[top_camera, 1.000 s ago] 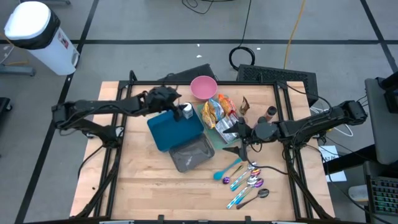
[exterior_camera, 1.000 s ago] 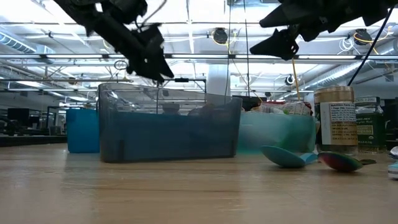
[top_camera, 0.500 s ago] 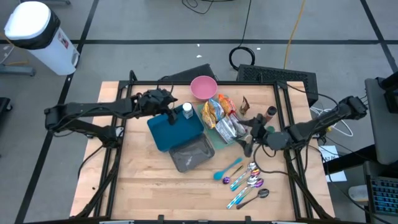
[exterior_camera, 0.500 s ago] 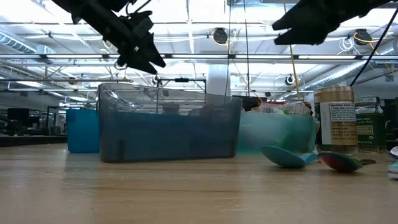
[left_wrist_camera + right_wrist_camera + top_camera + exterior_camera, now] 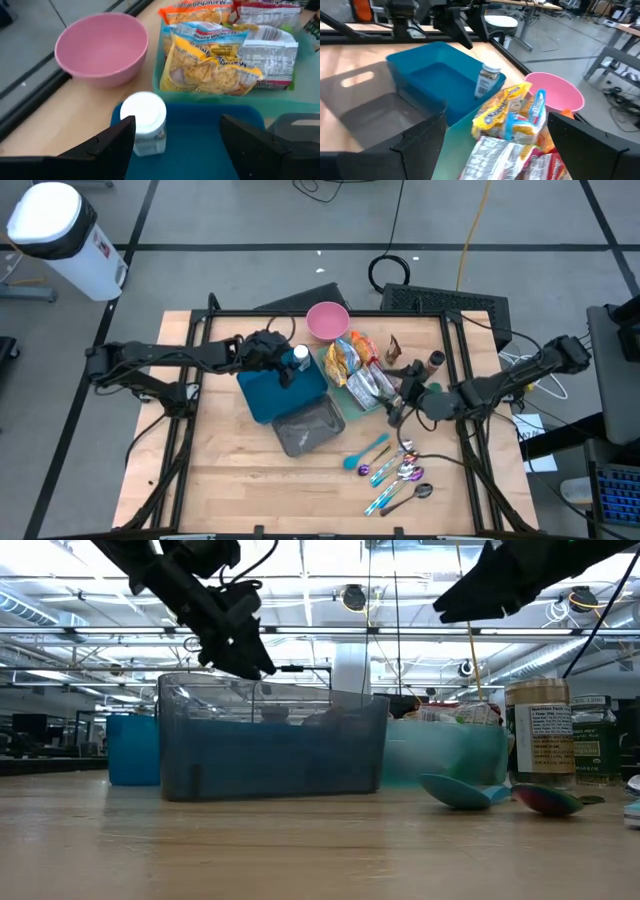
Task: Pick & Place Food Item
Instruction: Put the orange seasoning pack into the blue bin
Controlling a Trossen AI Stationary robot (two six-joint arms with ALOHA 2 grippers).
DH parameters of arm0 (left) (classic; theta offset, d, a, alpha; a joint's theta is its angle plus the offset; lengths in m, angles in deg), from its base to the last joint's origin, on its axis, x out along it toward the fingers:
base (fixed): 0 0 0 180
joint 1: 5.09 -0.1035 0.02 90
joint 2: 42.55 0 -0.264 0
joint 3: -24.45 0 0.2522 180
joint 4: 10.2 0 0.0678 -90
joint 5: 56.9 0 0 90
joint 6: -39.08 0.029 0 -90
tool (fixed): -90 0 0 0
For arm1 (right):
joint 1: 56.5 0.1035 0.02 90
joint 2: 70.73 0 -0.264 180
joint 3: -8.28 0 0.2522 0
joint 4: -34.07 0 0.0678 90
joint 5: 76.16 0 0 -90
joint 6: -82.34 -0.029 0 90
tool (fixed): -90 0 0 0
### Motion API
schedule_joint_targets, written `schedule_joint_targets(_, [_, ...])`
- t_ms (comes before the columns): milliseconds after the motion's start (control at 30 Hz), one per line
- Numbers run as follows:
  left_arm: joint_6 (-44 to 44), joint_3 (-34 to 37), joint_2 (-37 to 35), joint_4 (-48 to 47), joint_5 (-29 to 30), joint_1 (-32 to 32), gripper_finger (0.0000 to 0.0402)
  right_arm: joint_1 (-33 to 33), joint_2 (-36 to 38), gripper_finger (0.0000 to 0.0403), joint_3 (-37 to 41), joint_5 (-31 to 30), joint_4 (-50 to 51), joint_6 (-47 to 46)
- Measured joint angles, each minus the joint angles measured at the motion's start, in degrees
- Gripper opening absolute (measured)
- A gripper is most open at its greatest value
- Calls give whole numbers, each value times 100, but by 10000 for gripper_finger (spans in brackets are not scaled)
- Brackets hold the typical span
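Several snack bags [image 5: 210, 60] [image 5: 352, 365] lie in a teal tray [image 5: 280, 95] on the table's far right half. A small white-capped jar [image 5: 144, 122] [image 5: 300, 358] stands upright at the far right corner of the blue bin [image 5: 280, 395]. My left gripper [image 5: 284, 366] [image 5: 177, 125] hovers open over that bin, just left of the jar, touching nothing. My right gripper [image 5: 398, 400] [image 5: 496, 120] is open, raised beside the tray's right side and pointing across the bags toward the blue bin.
A grey bin [image 5: 308, 427] sits against the blue bin's near side. A pink bowl [image 5: 327, 320] stands at the far edge. Several spoons [image 5: 395, 470] lie at the near right, and two spice jars [image 5: 435, 362] stand right of the tray.
My left gripper drew back toward the table's left, then came again toward the white-capped jar, a little lower. My right gripper swung toward the far edge and turned while staying nearly level. Nothing on the table has moved.
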Motion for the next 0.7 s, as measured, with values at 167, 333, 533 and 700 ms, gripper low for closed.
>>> schedule_joint_targets(167, [451,0,10,401,-3,-59,295,-669,-52,338,0,343,-287,202])
schedule_joint_targets(333, [712,0,8,524,-6,-117,293,-1756,-11,338,-23,1756,-648,355])
schedule_joint_targets(533, [1030,0,10,528,-1,-135,295,-2811,-63,338,-651,2404,285,185])
schedule_joint_targets(700, [1301,0,10,553,1,-212,300,-3339,-209,338,-1622,2403,1712,-204])
